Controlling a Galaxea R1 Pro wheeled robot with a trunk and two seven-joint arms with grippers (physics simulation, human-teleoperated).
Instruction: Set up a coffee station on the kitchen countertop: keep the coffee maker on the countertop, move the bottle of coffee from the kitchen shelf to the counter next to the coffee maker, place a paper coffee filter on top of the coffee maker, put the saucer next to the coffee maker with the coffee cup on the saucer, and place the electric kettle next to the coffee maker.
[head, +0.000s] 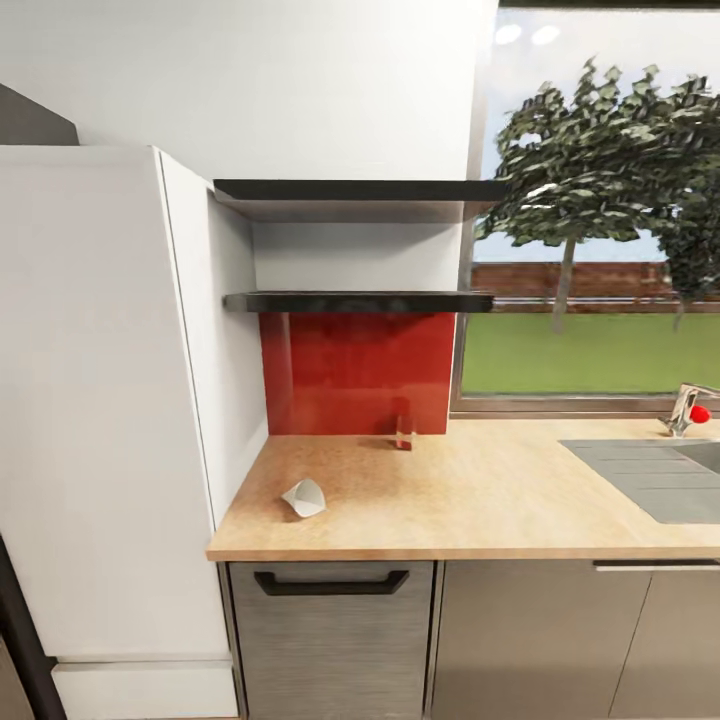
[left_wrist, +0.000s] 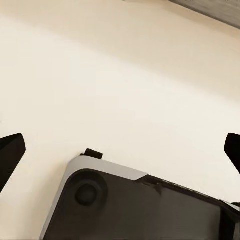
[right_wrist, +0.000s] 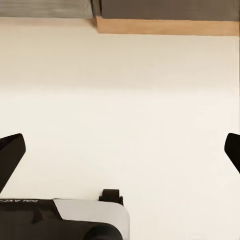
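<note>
- Beige wood-look table (head: 520, 500) spanning the head view, above grey cabinets (head: 540, 640) and a brushed-metal appliance front with a black handle (head: 331, 582).
- White paper coffee filter (head: 305, 497) lying on its side on the table near the left end, close to the front edge, well apart from everything else.
- Small red-capped shaker-like item (head: 403, 430) standing upright at the back of the table, against the red splashback (head: 360, 370); exact type too small to tell.
- Dark kitchen shelf (head: 360, 300) in two boards, mounted above the splashback on the white wall.
- Tall white unit (head: 100, 400) touching the left end of the table.
- Grey sink (head: 660, 475) set into the table at the right, with a tap bearing a red knob (head: 690, 408) behind it; window (head: 600, 210) with trees and lawn beyond.
- Left tool (left_wrist: 120, 150): dark fingertips (left_wrist: 10, 155) at opposite edges of the left wrist view, spread wide, nothing between them; pale floor and robot base (left_wrist: 135, 205) beneath.
- Right tool (right_wrist: 120, 150): fingertips (right_wrist: 10, 155) likewise spread wide, gripping nothing, above pale floor; wood-coloured strip (right_wrist: 165, 26) at the far edge.
</note>
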